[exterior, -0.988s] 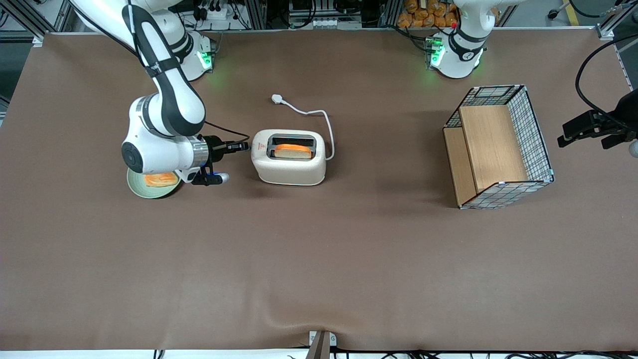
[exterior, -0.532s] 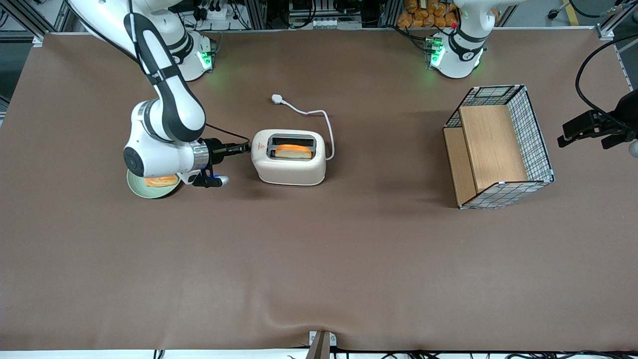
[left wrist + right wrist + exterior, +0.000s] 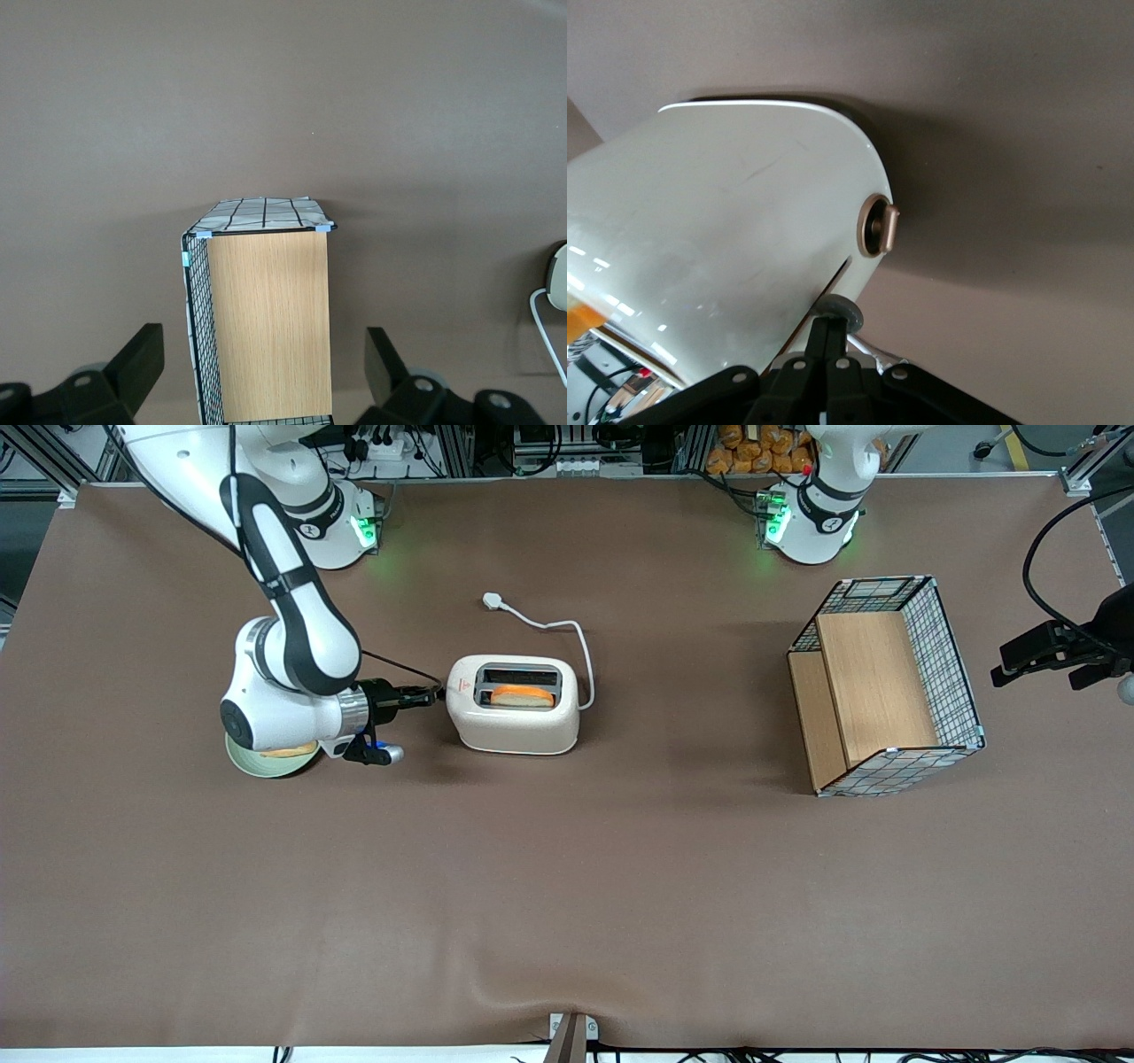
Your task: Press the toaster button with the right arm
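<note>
The cream-white toaster stands mid-table with a slice of toast in one slot. My right arm reaches slanting down toward its short end, the one with the red mark. The gripper is shut, fingers pressed together with nothing between them. In the right wrist view the gripper has its tips against the toaster button, a small grey knob by the slit in the toaster's end wall. A bronze round dial sits on the same end, apart from the fingers.
A green plate with another slice lies under my wrist. The white cord and plug trail from the toaster, farther from the front camera. A wire basket with wooden shelves stands toward the parked arm's end.
The gripper has slid a little down along the toaster's end, and the wrist has come lower over the plate, covering more of the slice there. The fingers stay shut.
</note>
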Robot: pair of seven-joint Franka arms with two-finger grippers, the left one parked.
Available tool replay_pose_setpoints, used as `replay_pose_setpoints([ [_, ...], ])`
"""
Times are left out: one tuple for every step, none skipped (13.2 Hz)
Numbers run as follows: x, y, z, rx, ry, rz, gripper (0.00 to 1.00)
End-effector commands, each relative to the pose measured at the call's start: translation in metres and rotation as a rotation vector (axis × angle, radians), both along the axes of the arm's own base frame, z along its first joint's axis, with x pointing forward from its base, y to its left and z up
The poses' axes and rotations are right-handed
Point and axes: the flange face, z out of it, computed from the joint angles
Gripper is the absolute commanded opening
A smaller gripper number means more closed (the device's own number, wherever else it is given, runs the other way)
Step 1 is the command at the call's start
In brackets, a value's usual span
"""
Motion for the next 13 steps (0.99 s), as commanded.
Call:
replay_pose_setpoints([
  [-0.001, -0.014, -0.031, 0.042, 0.010, -0.012, 0.00],
  [-0.001, -0.016, -0.034, 0.050, 0.012, -0.017, 0.00],
  [-0.002, -0.016, -0.040, 0.058, 0.015, -0.020, 0.00],
  [-0.004, -0.016, -0.046, 0.064, 0.022, -0.020, 0.00],
  [-0.003, -0.016, -0.050, 0.069, 0.022, -0.021, 0.00],
  [-0.004, -0.017, -0.054, 0.071, 0.028, -0.026, 0.00],
  [-0.004, -0.017, -0.055, 0.075, 0.029, -0.030, 0.00],
  [-0.003, -0.017, -0.054, 0.076, 0.027, -0.031, 0.00],
  [-0.002, -0.016, -0.053, 0.078, 0.027, -0.030, 0.00],
  [0.000, -0.015, -0.050, 0.080, 0.023, -0.028, 0.00],
  [0.003, -0.015, -0.044, 0.084, 0.022, -0.031, 0.00],
  [0.009, -0.015, -0.035, 0.091, 0.012, -0.031, 0.00],
  [0.014, -0.014, -0.025, 0.097, 0.016, -0.024, 0.00],
])
